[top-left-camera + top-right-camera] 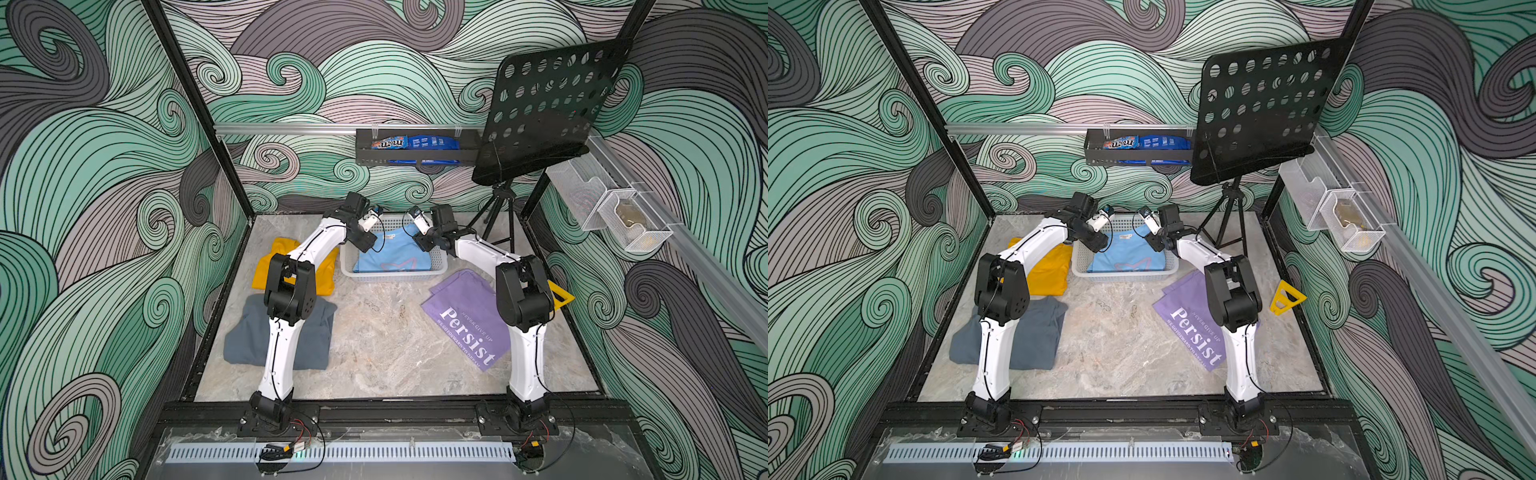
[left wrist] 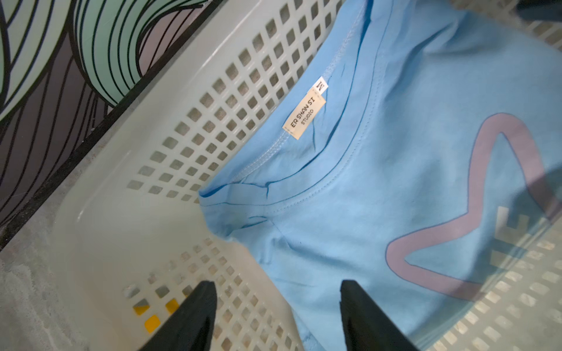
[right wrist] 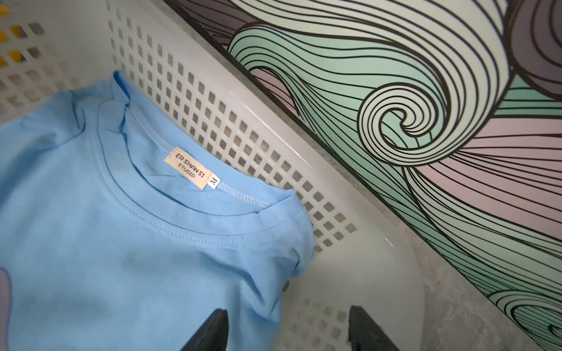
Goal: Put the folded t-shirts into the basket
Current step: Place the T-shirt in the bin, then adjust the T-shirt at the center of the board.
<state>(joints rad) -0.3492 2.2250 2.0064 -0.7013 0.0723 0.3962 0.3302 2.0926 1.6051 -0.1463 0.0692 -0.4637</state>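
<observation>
The white lattice basket (image 1: 395, 277) (image 1: 1125, 276) stands at the back of the table, and the light blue t-shirt (image 1: 395, 253) (image 1: 1125, 253) lies folded inside it. My left gripper (image 1: 368, 245) (image 2: 276, 291) hangs open over the basket's left end, above the shirt's edge (image 2: 395, 182) and the basket wall (image 2: 213, 121). Over the right end, my right gripper (image 1: 422, 243) (image 3: 289, 316) is open and empty, with the shirt (image 3: 121, 243) and basket (image 3: 334, 258) below. On the table lie the mustard t-shirt (image 1: 324, 278), the grey t-shirt (image 1: 245, 336) and the lavender "Persist" t-shirt (image 1: 469, 320).
A black music stand (image 1: 544, 112) on a tripod stands at the back right. A black rack with snack bags (image 1: 415, 149) hangs on the back wall, and white wire bins (image 1: 615, 208) on the right wall. A yellow triangle (image 1: 561, 297) lies by the right arm.
</observation>
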